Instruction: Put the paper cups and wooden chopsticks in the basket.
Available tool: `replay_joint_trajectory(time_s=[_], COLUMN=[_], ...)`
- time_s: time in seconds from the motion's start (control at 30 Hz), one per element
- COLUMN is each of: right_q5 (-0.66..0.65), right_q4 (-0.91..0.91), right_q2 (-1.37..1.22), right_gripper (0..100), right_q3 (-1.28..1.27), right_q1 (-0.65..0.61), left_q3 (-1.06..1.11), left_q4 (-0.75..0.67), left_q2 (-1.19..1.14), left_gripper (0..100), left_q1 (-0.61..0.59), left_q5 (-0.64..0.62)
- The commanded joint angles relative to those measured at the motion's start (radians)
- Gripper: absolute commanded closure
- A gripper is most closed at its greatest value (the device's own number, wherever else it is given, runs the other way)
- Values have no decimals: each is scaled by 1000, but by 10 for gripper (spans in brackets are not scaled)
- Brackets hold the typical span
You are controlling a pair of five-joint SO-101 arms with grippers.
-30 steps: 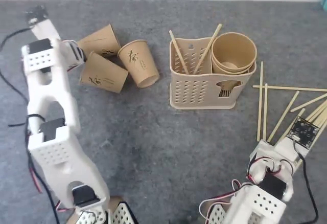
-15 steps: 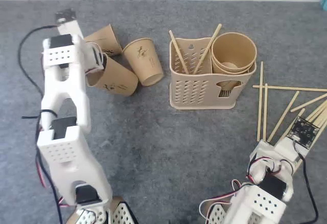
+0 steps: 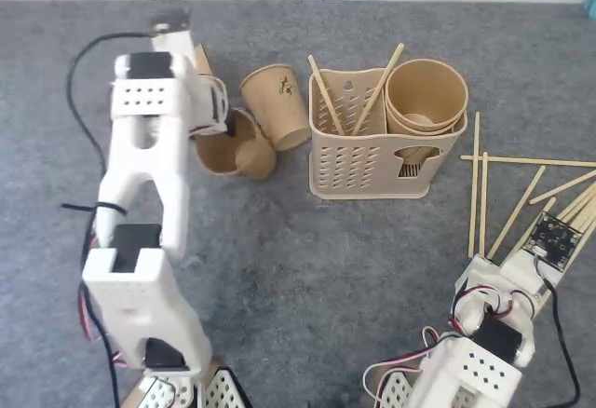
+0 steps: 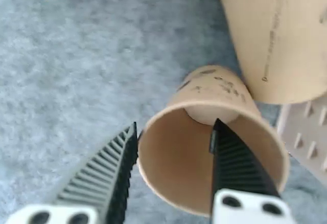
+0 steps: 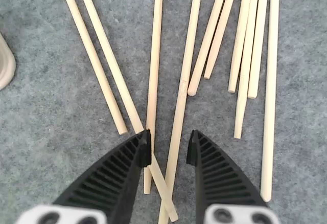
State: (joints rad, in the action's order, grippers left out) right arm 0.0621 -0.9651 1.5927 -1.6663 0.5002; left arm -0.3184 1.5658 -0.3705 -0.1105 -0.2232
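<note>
High view, looking down on a grey table [image 3: 279, 268]: a perforated beige basket [image 3: 358, 166] stands upright near the middle. One compartment holds stacked cups [image 3: 426, 96], the other two leaning chopsticks [image 3: 324, 91]. Just beside the basket, on the left arm's side, a paper cup [image 3: 244, 152] lies on its side. A second cup [image 3: 277, 105] lies next to it.

Left wrist view: the left claw [image 4: 175, 126] is open and straddles the lying cup's rim, one finger inside the mouth and the other outside the wall, not pinched onto it. The cup's mouth faces the claw and its base points away toward the basket, so its long axis runs roughly from claw to basket. The left arm is by far the nearer one to the cups. Closing on the rim looks like its step in hand.

Right wrist view: the right claw [image 5: 168, 144] is open, low over the loose chopsticks [image 5: 214, 45], which lie at varied angles on the table on the basket's other side. Crossing sticks run between its jaws.
</note>
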Motion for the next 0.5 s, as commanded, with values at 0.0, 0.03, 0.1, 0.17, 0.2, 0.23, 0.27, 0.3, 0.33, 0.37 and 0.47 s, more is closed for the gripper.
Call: replay_joint_trajectory(time_s=[0.0, 0.03, 0.1, 0.17, 0.2, 0.23, 0.27, 0.3, 0.33, 0.37, 0.47], right_q5=[9, 9, 9, 9, 9, 9, 9, 9, 9, 9, 9], right_q4=[12, 12, 12, 12, 12, 12, 12, 12, 12, 13, 13], right_q2=[18, 18, 18, 18, 18, 18, 18, 18, 18, 18, 18], right_gripper=[876, 876, 876, 875, 875, 875, 874, 874, 874, 874, 874], right_q3=[-3, -3, -3, -3, -3, -3, -3, -3, -3, -3, -3], right_q1=[-8, -8, -8, -8, -8, -8, -8, -8, -8, -8, -7], left_q3=[7, 7, 2, -22, -36, -51, -68, -79, -88, -93, -93], left_q4=[-25, -26, -26, -18, -15, -5, 8, 17, 26, 32, 38], left_q2=[68, 68, 69, 69, 69, 69, 69, 69, 69, 69, 69], left_gripper=[783, 783, 783, 783, 783, 783, 783, 783, 783, 783, 783], left_q1=[72, 83, 104, 124, 130, 137, 143, 147, 152, 153, 144], left_q5=[-9, -9, -11, -28, -32, -32, -34, -37, -37, -37, -37])
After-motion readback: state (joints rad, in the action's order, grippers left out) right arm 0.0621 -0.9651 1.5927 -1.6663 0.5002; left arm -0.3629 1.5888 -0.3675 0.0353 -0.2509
